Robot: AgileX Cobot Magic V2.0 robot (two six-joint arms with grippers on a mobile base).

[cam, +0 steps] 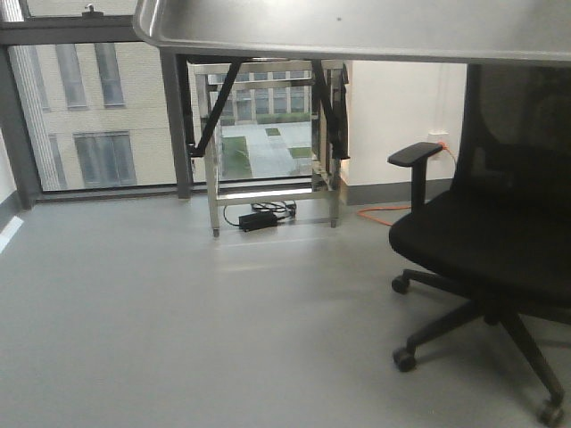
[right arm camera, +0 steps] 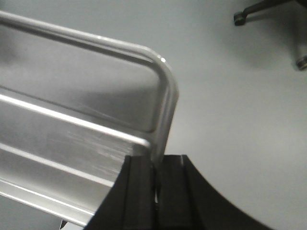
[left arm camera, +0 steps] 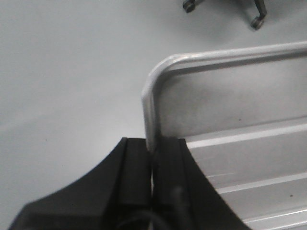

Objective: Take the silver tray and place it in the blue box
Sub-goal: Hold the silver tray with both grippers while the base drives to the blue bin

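I had the silver tray (cam: 357, 27) lifted, left gripper (left arm camera: 152, 146) and right gripper (right arm camera: 156, 164) pinching its rim, no blue box visible.

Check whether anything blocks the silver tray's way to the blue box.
Unclear: the blue box is in no view. The left tool and right tool clamp the rim of the silver tray above bare floor; an office chair stands nearby.
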